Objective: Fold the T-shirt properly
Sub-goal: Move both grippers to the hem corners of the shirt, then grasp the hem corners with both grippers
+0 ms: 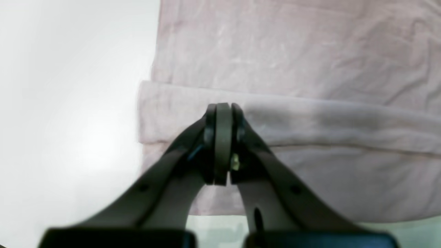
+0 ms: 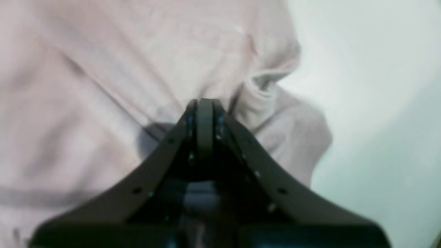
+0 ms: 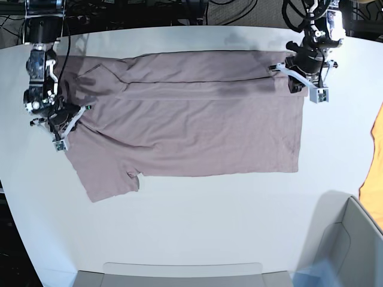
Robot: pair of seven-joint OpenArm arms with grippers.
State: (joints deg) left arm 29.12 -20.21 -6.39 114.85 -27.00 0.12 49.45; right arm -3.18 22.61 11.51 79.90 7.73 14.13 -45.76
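Lying spread across the white table (image 3: 197, 209), the T-shirt (image 3: 197, 128) has both closed grippers, left (image 1: 223, 110) and right (image 2: 205, 103), above it, with an orange cloth (image 3: 374, 161) and grey bin (image 3: 353, 245) well beyond its hem.

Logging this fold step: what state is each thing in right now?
T-shirt: flat on the table, far long edge folded over, near sleeve still out.
Left claw: shut, at the folded band near the hem.
Right claw: shut, at the collar end.
Orange cloth: at the table's edge, untouched.
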